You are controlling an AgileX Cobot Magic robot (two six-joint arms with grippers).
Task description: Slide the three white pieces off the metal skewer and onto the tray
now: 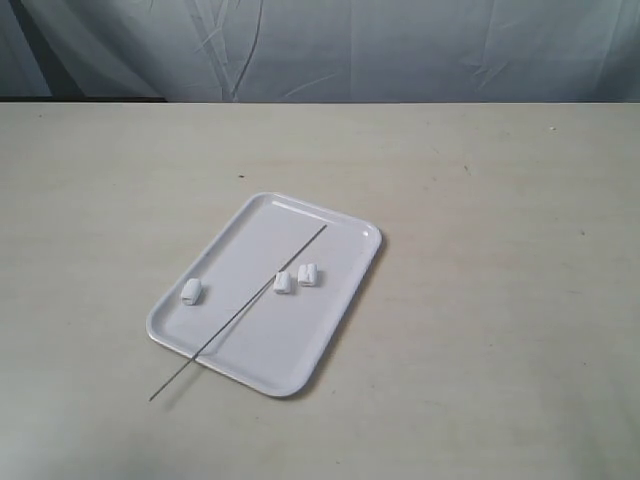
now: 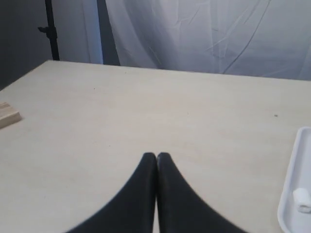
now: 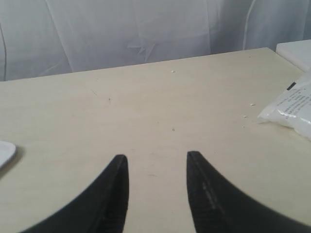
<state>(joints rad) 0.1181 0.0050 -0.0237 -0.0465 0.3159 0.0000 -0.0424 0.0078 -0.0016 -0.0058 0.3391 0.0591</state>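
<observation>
Pale cloth [image 1: 400, 50] hangs behind a beige table [image 1: 500, 300], and neither arm shows in the exterior view.

Starting on your left, a wooden block [image 2: 7, 115] lies near the table's edge. The left claw [image 2: 156, 159] is pressed fully closed with nothing between its tips. It sits over bare table, near the tray [image 1: 262, 232].

On the tray, the leftmost piece [image 1: 191, 292] lies close to the left rim, apart from the skewer [image 1: 240, 312]. The skewer runs slantwise across the tray, and its near end overhangs the rim onto the table. The middle piece [image 1: 282, 283] lies just beside the skewer on its right; whether they touch, I cannot tell. The right-hand piece [image 1: 308, 274] lies just beside that one. None looks threaded, so I judge the job essentially done.

Your right claw [image 3: 155, 162] is partly open and empty over bare table, with a plastic bag [image 3: 291, 107] lying farther out.

If you reach back in, watch the overhanging skewer end. A clipped tip would lever the rod across the tray and sweep the middle piece along. The rim is low and may not stop a rolling piece.

By count, you have three pieces, one skewer, one tray, two claws, one block and one bag.
</observation>
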